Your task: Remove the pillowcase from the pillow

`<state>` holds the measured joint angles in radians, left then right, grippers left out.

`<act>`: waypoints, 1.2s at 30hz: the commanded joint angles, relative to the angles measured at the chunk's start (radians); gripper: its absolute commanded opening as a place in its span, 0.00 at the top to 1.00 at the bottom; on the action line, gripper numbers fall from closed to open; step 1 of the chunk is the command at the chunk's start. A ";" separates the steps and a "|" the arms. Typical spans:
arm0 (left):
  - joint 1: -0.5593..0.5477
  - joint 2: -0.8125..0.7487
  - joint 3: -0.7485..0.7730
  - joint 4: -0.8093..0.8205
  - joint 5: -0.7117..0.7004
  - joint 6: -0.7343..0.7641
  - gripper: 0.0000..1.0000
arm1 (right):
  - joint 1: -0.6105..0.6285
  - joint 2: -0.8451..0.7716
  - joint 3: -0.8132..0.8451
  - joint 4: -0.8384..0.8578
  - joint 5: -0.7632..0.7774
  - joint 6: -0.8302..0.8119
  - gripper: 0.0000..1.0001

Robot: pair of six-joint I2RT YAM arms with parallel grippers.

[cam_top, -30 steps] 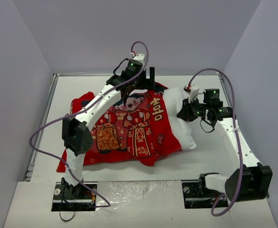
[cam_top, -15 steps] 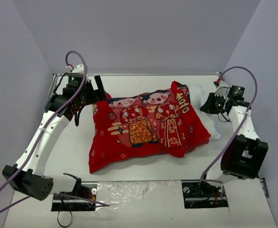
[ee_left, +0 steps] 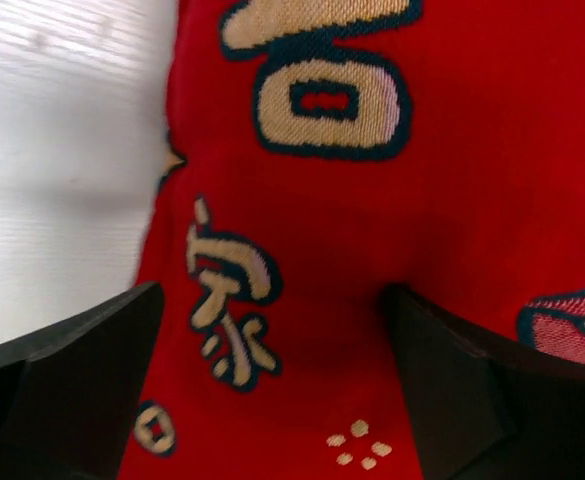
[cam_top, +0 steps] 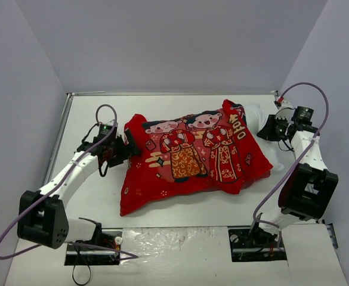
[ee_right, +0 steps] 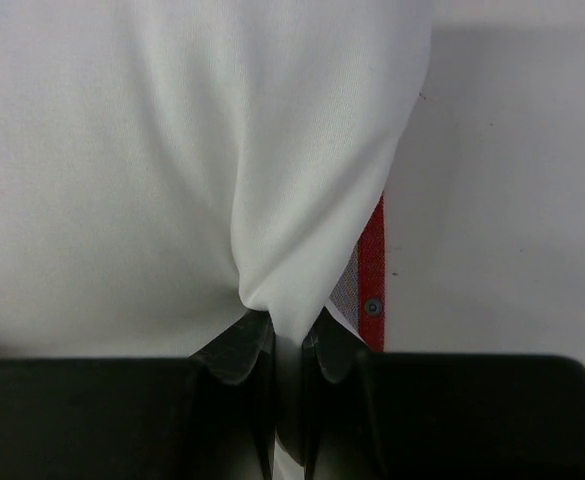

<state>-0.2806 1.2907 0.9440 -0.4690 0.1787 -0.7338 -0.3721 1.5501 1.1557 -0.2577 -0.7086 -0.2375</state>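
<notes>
**Right claw pinches pillow; left claw wide open at the case's other end**

The red pillowcase (cam_top: pixel 192 158) lies across the middle of the white worktop (cam_top: pixel 90 119). Its printed side faces up, showing 2 cartoon figures and gold characters. The pillow (cam_top: pixel 256 113) is mostly inside it. Only its plain white end pokes out of the case's right end, close to the right wall.

The right claw (ee_right: pixel 277 335) is clamped on that white end, with a fold of the pillow's fabric pinched between its closed tips. In the right wrist view, a thin strip of the case's red edge shows just beside the pinched fold.

The left claw (ee_left: pixel 272 295) sits low at the case's left end with its jaws wide apart. Red cloth with gold characters fills the gap between its 2 fingers (ee_left: pixel 82 380). Whether those fingers touch the cloth cannot be told.
</notes>
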 commanded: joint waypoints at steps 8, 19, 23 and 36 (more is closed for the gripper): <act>0.049 0.076 0.013 0.284 0.222 -0.058 0.92 | -0.016 -0.027 0.001 0.028 -0.029 -0.029 1.00; 0.418 -0.028 0.153 -0.014 0.206 0.091 0.98 | -0.067 -0.001 0.047 0.028 -0.019 -0.022 1.00; 0.471 -0.005 0.191 -0.034 0.212 0.117 0.98 | -0.074 0.001 0.052 0.028 -0.014 -0.020 1.00; 0.232 0.024 0.050 -0.023 0.430 0.057 0.12 | -0.067 -0.008 0.012 0.026 -0.046 -0.019 1.00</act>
<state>0.0166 1.3647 1.0447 -0.4492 0.5453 -0.6605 -0.4374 1.5524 1.1557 -0.2687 -0.7425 -0.2443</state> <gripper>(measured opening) 0.870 0.055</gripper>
